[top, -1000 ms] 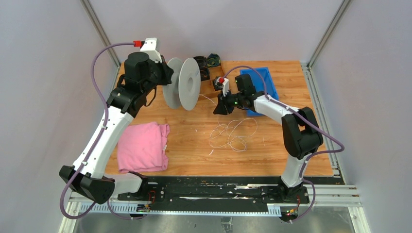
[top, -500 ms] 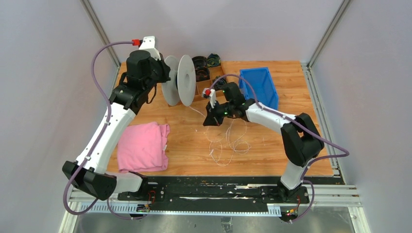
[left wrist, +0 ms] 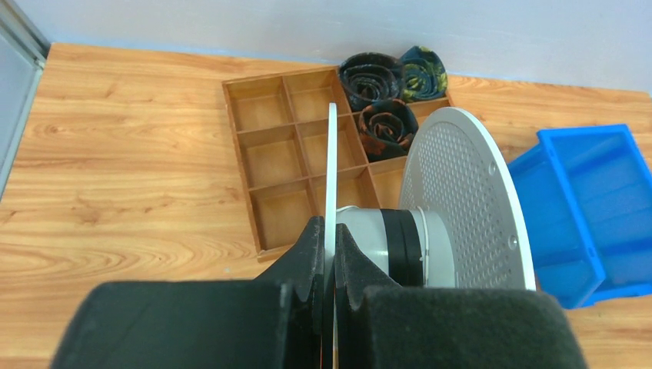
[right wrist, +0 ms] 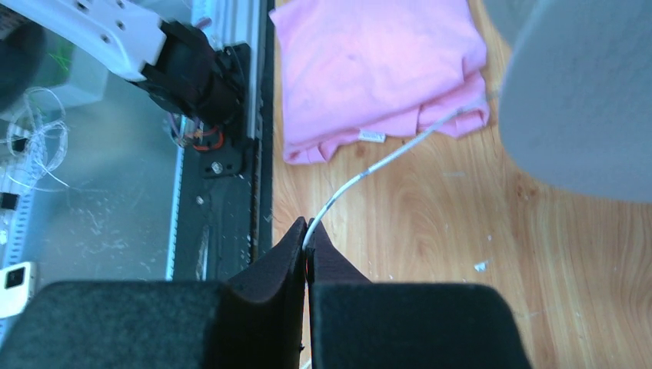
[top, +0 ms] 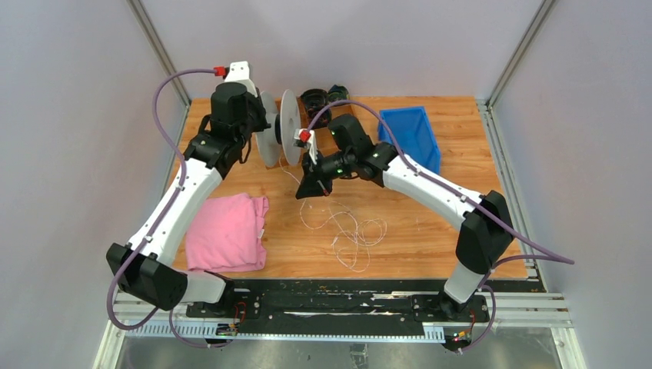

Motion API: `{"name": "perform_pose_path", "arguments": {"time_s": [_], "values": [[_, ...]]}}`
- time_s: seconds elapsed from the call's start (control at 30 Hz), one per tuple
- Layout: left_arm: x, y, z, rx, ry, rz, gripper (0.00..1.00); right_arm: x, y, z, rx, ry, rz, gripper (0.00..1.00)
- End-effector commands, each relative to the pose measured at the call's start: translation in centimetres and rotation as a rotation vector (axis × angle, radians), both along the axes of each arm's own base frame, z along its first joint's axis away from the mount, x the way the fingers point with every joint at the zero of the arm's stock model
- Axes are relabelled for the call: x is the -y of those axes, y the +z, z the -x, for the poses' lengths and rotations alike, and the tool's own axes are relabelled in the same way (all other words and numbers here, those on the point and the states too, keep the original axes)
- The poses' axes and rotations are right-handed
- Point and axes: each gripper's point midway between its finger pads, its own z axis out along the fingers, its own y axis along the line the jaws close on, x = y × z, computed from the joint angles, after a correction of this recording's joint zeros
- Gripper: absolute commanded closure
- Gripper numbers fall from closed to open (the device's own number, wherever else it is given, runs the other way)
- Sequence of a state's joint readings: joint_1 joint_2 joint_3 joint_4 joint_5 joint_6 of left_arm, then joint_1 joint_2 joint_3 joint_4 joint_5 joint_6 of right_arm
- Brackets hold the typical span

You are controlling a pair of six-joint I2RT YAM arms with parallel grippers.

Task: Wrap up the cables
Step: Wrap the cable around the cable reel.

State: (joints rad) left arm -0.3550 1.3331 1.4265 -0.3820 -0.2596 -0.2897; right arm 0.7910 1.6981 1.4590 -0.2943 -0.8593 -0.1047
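Right wrist view showed the right tool [right wrist: 307,238] pinched tight on the thin cable [right wrist: 400,152]. The left tool [left wrist: 329,234] squeezed the spool [left wrist: 461,192] rim. Its loose loops lay on the tabletop [top: 430,223]; a hard pull could knot them or slip the cable free.

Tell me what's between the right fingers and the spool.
A thin white cable, pinched in the right fingers, runs toward the spool over the wooden table; the right wrist view shows it.
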Motion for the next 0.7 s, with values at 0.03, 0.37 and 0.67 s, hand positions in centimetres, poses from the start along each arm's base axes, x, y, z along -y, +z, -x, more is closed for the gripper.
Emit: {"name": "perform_pose_path", "arguments": {"time_s": [0.03,0.37,0.67], "values": [[-0.3,2.0,-0.6,0.101,0.022,0.025,1.00,-0.8,4.4,1.1,-0.040,0.018,-0.014,0.99],[2.8,0.6,1.3,0.101,-0.103,-0.100,1.00,-0.4,11.2,-3.1,0.188,-0.129,-0.038,0.99],[5.8,0.0,3.3,0.109,-0.267,-0.200,1.00,1.7,14.3,-7.2,0.268,-0.240,-0.069,0.98]]}}
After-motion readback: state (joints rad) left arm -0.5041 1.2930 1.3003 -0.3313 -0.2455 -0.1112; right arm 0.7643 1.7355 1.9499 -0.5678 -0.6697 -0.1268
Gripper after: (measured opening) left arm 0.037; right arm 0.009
